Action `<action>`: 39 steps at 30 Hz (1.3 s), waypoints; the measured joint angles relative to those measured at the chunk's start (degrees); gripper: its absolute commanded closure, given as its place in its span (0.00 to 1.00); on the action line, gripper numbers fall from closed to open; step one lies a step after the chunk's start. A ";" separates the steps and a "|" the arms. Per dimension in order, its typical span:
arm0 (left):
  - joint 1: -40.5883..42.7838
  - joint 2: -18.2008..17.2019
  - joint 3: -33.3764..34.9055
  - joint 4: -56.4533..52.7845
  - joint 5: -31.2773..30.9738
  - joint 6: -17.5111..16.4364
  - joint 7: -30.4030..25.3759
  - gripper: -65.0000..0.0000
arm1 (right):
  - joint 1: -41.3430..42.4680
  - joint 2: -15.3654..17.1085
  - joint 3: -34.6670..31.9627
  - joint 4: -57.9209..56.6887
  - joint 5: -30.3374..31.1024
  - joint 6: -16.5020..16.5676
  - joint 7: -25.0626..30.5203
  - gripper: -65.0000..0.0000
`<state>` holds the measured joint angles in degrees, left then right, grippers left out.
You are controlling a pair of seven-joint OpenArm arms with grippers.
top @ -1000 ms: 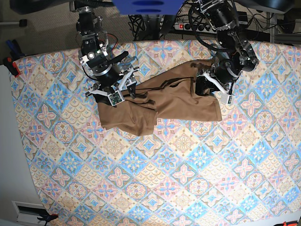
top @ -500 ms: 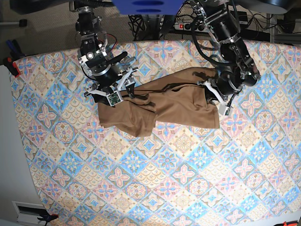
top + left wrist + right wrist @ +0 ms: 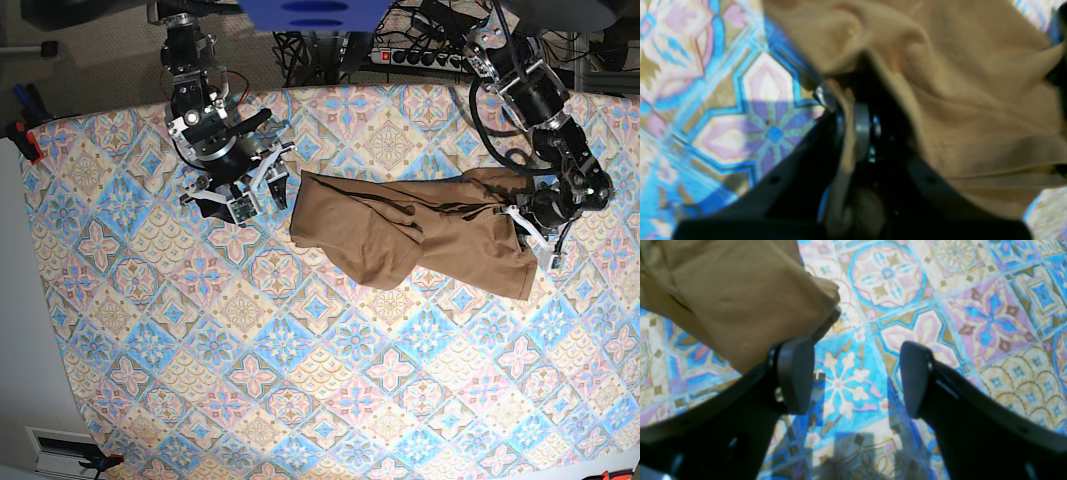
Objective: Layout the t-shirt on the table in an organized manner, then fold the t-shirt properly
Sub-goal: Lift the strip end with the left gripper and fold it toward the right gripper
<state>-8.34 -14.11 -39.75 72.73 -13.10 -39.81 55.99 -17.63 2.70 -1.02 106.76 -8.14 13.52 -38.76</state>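
Note:
The tan-brown t-shirt [image 3: 420, 235] lies crumpled in a long band across the back right of the table [image 3: 300, 380]. My left gripper [image 3: 527, 228] is at the shirt's right end. In the left wrist view the left gripper [image 3: 848, 133] is shut on a fold of the t-shirt [image 3: 973, 100], just above the table [image 3: 740, 100]. My right gripper [image 3: 262, 195] stands open just left of the shirt's left edge. In the right wrist view the right gripper [image 3: 855, 376] has only the table [image 3: 973, 306] between its fingers, and the t-shirt [image 3: 740, 300] lies on the table beyond the left finger.
A power strip [image 3: 420, 57] and cables lie behind the table's back edge. Clamps [image 3: 25, 130] sit at the table's left corner, with a pale floor strip beyond the left edge. Patterned cloth fills the front half of the table.
The left gripper has closed on the shirt and moved right, dragging the whole shirt to the right and away from the right gripper. The right arm has stayed put.

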 measured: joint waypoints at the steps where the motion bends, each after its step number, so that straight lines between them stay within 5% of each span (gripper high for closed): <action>1: 0.59 0.31 1.33 1.79 0.96 0.13 0.17 1.00 | 0.00 0.00 0.00 0.00 0.00 -0.02 0.00 0.40; 15: 3.63 13.57 8.13 27.21 25.83 -0.48 3.26 1.00 | 0.00 0.00 -0.13 0.00 0.02 0.02 0.00 0.40; 32: 4.57 22.75 25.53 34.45 42.12 -0.63 2.99 1.00 | 0.20 -0.02 -0.28 0.00 0.04 0.02 0.00 0.40; 39: 4.59 22.84 29.16 40.24 44.04 -0.63 3.48 1.00 | 0.20 0.00 -0.11 0.00 0.02 0.02 0.00 0.40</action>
<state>-3.75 8.73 -10.59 112.97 30.94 -40.45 59.46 -17.43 2.70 -1.13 106.76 -8.12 13.54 -38.76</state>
